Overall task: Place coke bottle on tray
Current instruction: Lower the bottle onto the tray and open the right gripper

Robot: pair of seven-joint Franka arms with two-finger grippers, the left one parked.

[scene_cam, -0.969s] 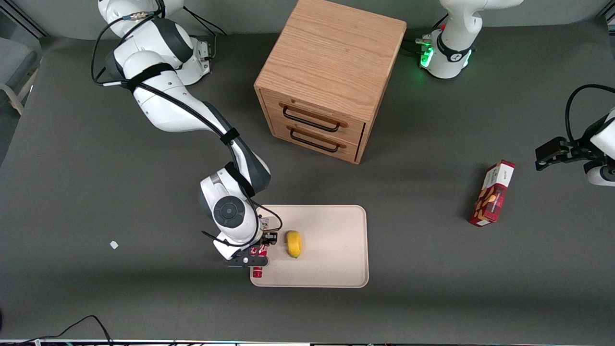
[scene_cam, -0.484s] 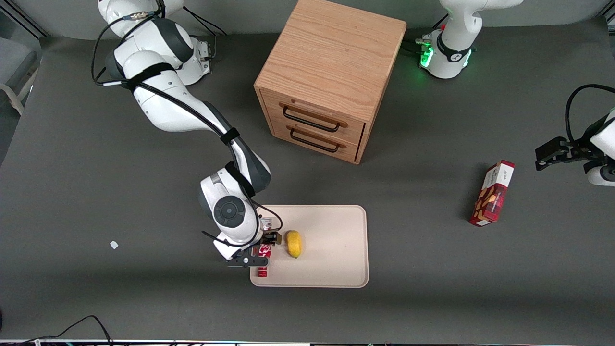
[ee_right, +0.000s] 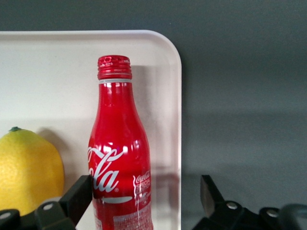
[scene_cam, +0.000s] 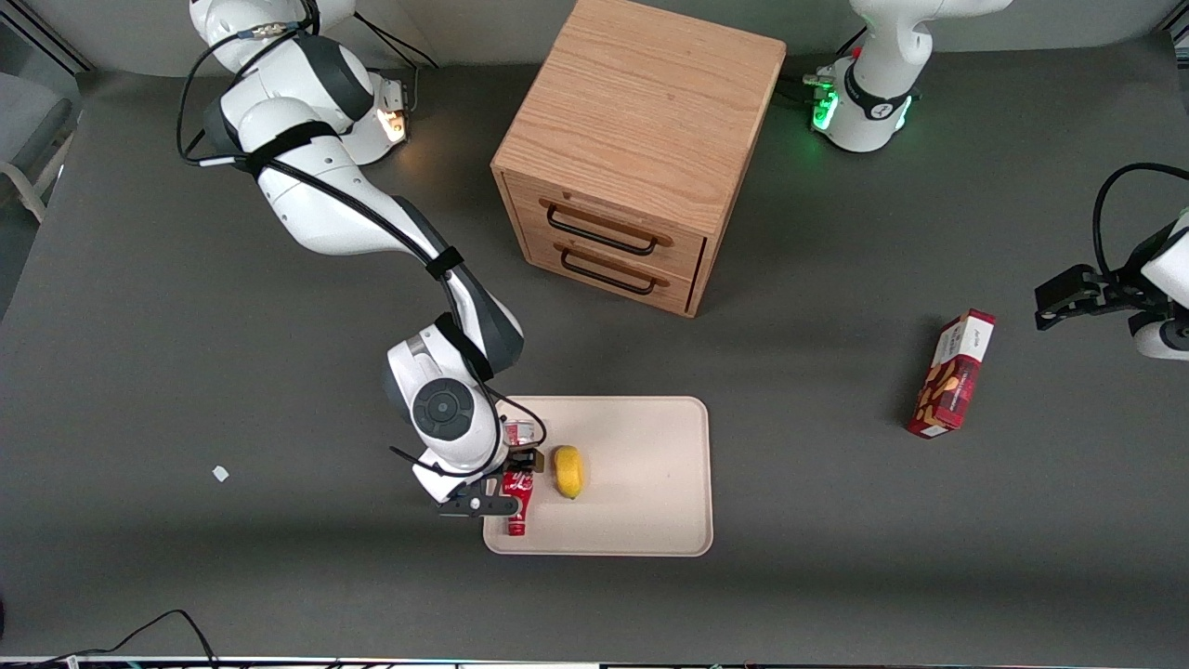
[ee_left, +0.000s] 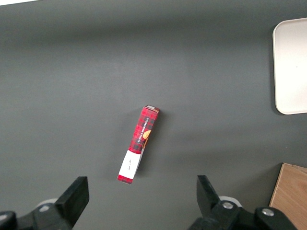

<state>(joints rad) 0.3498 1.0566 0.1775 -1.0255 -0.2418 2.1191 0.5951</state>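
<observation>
Bottle has shifted slightly right under the wrist since a second ago. Coke bottle (scene_cam: 516, 503) now lies on the tray (scene_cam: 641, 492), along the short edge toward the working arm's end, cap at 6 o'clock toward the front camera. Lemon (scene_cam: 568, 471) sits just beside it at 3 o'clock, on the tray too.

Gripper (scene_cam: 506, 483) hovers low over the bottle's base end with its jaws spread. In the right wrist view one finger (ee_right: 79, 199) is close to the bottle's side and the other stands well off it, so nothing is pinched.

Step in hand looks like release and retreat. Best done by lifting straight up with the jaws kept wide, so the near finger doesn't drag the bottle. It's round and could roll into the lemon or onto the rim.

Hard to tell:
- The bottle's base is hidden under the wrist.
- Contact between the near finger and the bottle is unclear.
- Whether the bottle touches the rim is unclear.
</observation>
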